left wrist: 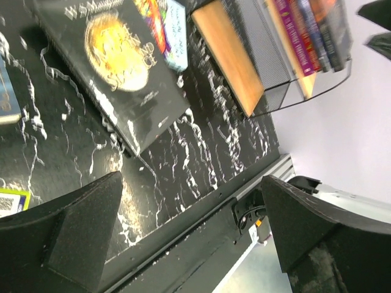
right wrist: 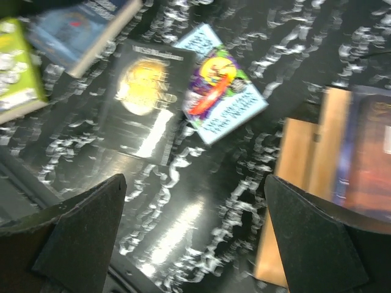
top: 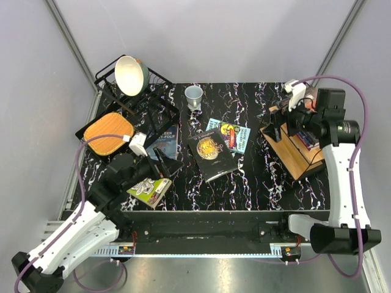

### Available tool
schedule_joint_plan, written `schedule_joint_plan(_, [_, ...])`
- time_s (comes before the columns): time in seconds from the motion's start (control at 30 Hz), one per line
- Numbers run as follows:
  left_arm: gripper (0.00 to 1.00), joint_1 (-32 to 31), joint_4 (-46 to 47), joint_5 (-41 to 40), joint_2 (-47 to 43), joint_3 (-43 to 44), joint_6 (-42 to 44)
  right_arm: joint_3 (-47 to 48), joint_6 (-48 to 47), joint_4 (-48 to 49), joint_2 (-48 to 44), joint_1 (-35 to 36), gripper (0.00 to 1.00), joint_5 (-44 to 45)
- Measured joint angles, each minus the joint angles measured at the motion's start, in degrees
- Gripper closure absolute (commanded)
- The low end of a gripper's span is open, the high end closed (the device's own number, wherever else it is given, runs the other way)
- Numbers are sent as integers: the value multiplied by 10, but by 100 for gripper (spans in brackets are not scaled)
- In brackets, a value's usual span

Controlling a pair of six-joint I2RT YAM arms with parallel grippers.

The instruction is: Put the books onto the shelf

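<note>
The left gripper [left wrist: 192,232] is hanging over the near-left part of the worktop [top: 256,177], jaws spread wide with nothing between them. It is just beside a lime green book [top: 149,190] lying at the near edge. The right gripper [right wrist: 195,238] is also standing open and empty, hovering by the shelf [top: 292,152] at the right edge, where a few shelved books [top: 308,139] are sitting. A black book [top: 212,156] is lying flat mid-worktop, with a teal book [top: 231,135] touching its far-right side and a blue-grey book [top: 164,141] farther left. These paperbacks are probably going to feel light and bendy (glossy covers, so slippery too). Pinching one across the spine edge looks safest, since flat covers offer little to grip.
</note>
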Motion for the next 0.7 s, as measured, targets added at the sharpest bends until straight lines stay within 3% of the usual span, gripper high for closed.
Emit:
schedule_joint_plan(0.2, [1, 0, 24, 16, 56, -14, -20, -70, 41, 48, -22, 0, 0, -145])
schedule_joint_plan(0.33, [1, 0, 27, 24, 82, -14, -17, -59, 34, 31, -17, 0, 0, -197])
schedule_joint_plan(0.57, [1, 0, -14, 21, 84, -6, 31, 161, -85, -117, 25, -7, 3, -52])
schedule_joint_plan(0.7, [1, 0, -36, 11, 59, -7, 69, 200, -142, -163, 31, -51, 7, 44])
